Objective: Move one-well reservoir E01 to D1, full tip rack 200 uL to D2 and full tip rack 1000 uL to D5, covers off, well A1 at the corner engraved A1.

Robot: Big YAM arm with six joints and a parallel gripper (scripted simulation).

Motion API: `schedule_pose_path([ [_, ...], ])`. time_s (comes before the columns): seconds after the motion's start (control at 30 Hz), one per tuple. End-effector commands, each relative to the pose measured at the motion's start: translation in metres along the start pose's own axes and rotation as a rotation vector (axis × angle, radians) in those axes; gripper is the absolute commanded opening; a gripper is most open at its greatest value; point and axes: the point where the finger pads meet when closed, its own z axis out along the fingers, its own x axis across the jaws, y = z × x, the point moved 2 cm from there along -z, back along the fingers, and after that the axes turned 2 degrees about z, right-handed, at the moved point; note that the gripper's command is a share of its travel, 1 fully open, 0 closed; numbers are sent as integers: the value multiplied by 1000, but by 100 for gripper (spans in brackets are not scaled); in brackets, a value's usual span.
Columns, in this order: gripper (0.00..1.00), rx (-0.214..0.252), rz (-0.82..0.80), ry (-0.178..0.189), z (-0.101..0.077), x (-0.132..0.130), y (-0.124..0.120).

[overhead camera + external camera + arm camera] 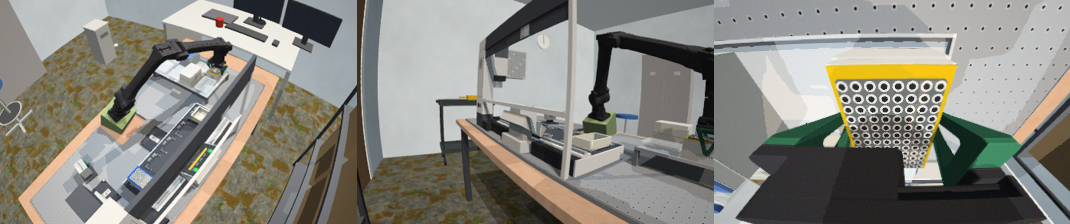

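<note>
A yellow tip rack [891, 100] [215, 73] [694, 137] with pale rings on a grey field stands on the SHELF [165, 75] [663, 154] at its far right end. My gripper [891, 111] [216, 70] [704, 143] is lowered over the rack, with one green finger against each long side. The rack rests on the SHELF. A cream reservoir [200, 112] [591, 139] sits open in the deck's end position nearest the SHELF. A blue tip rack [139, 177] sits in the position at the opposite end. The positions between them are bare.
A white stacked block [190, 74] [673, 128] stands on the SHELF just left of the yellow rack. A clear cover [661, 143] lies flat in front. The dark gantry beam [218, 107] and its white post [569, 88] run along the deck.
</note>
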Motion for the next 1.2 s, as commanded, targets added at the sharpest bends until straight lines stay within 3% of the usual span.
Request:
schedule_pose_path([
  [0.0, 0, -50, 5, -11, -22, -6, 12],
  [1.0, 0, -50, 5, -11, -22, -6, 12],
  [1.1, 0, -91, -7, -17, -54, -7, 20],
  [1.17, 0, -93, 0, -18, -58, -8, 20],
])
